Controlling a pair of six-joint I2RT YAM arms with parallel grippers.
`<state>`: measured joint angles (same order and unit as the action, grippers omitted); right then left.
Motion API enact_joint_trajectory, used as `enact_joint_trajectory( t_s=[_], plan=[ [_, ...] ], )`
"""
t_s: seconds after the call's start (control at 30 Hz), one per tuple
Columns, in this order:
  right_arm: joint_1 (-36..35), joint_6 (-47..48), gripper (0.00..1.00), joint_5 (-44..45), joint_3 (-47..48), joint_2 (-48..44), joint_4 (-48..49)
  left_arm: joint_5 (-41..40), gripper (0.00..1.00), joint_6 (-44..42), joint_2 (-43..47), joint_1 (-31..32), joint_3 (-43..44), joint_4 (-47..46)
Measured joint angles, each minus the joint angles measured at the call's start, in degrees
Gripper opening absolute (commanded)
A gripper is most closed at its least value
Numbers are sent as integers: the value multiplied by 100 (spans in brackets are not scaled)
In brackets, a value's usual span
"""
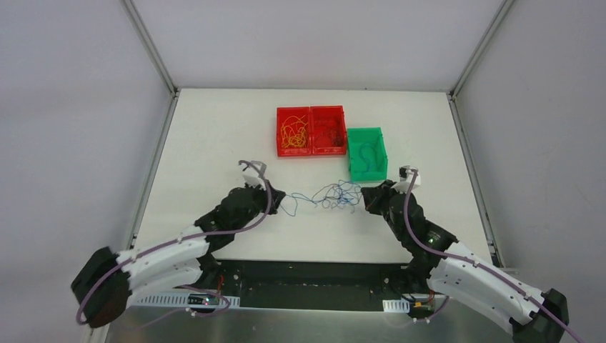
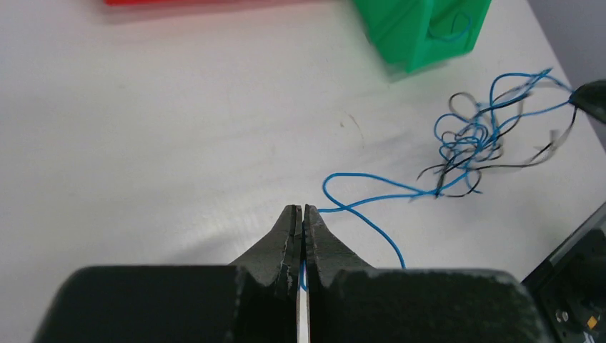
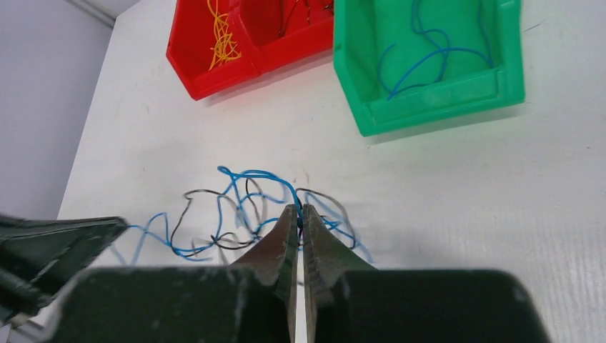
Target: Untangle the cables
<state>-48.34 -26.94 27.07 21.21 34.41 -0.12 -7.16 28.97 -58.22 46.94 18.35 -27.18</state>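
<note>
In front of the green plastic bin (image 1: pixel 366 131), on the white tabletop (image 1: pixel 214 143): tangle of hair-thin blue and dark cables (image 1: pixel 332 194); front-left of the bin, black left gripper (image 2: pixel 302 211) pinched tight on a blue strand (image 2: pixel 371 196); just at its front, black right gripper (image 3: pixel 300 209) clamped on the tangle; inside the bin, another blue wire (image 3: pixel 429 57); left of it, two red plastic bins (image 1: pixel 311 131)

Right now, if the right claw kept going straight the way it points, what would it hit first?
Probably the cables: blue and dark loops lie just ahead of the right gripper, which is shut on a strand. Beyond them, bare table, then the red bins.
</note>
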Motion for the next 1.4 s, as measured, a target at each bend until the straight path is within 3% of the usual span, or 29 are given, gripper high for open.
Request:
enact_joint_trajectory(
  t_s=[0.27, 0.37, 0.57, 0.8, 0.97, 1.2, 1.4],
  plan=[
    [-4, -197, 3, 592, -140, -341, -361, -1716, 0, -79, 4111, -4, -238, 2232],
    [-4, -229, 1, 625, -142, -326, -369, -1974, 0, -92, 4966, -4, -415, 2730],
    [-9, -380, 0, 782, -140, -317, -612, -2247, 0, -70, 4931, -4, -498, 3456],
    [-11, -520, 0, 1325, -125, -1582, -1084, -2653, 0, 50, 4848, -4, -498, 3746],
    [-11, -498, 0, 1812, 570, -1521, -1615, -3042, 0, 170, 4896, -4, -498, 3912],
    [-17, -769, 0, 2889, 1034, -1899, -2065, -4188, 0, 903, 5696, -4, -466, 4603],
    [-17, -1108, 0, 3453, 1008, -2166, -2415, -4940, 0, 1582, 5565, -4, -321, 5217]
  ],
)
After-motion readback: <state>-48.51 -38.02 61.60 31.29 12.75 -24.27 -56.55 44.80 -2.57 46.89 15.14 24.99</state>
